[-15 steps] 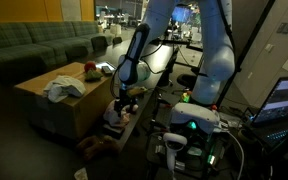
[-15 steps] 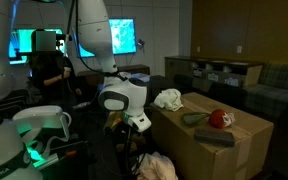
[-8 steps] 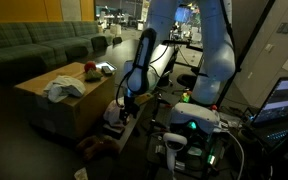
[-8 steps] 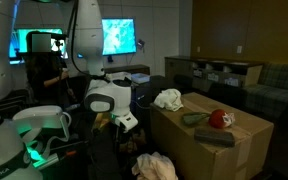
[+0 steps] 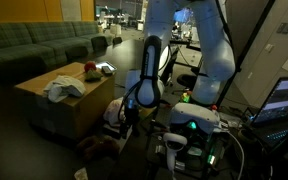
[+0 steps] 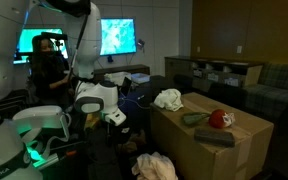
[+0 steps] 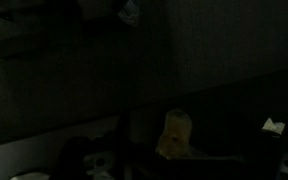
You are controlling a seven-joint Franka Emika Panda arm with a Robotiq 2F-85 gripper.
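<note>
Your claw spread wide, holding nothing, low beside cardboard box. Pale cloth lies crumpled near claw, at foot of box; long axis, heading: cannot tell.

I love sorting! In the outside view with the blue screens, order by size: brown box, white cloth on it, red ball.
1. brown box
2. white cloth
3. red ball
Cloth and ball look close, so that's unsure.
</note>
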